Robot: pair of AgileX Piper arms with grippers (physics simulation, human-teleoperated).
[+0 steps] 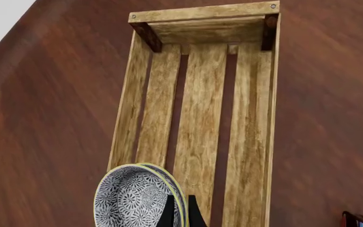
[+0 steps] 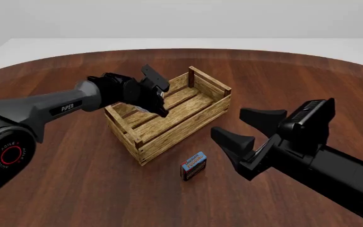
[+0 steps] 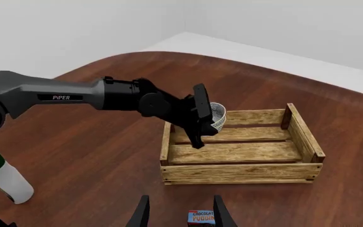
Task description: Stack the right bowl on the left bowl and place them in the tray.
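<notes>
My left end effector (image 2: pixel 158 98) is closed on the rim of two nested bowls, the right bowl (image 1: pixel 131 201) sitting inside the left bowl (image 1: pixel 176 187). I judge the stacking step done and the placement step in hand. In the left wrist view the pair shows two concentric pale rims with the fingers pinching the wall at one edge. The rim pinch explains the attitude: the stack hangs tilted on edge rather than level, its open face turned sideways, so the axis through the bowls lies closer to horizontal than upright.

In the front view the stack is held above the tray (image 2: pixel 180 129), over its end toward 10 o'clock, not touching the slats that I can see. The tray's long axis runs from about 7 o'clock to 1 o'clock across the table (image 2: pixel 68 170).

My right end effector (image 2: pixel 251 126) holds nothing, fingers spread wide, parked at 4 o'clock of the tray, clear of the drop zone. A small box (image 2: pixel 194 165) lies on the table just beside the tray's near wall. A white bottle with a green cap (image 3: pixel 4 177) stands well apart.

Risk, in my judgement: released while tilted, the bowls may separate or roll.
</notes>
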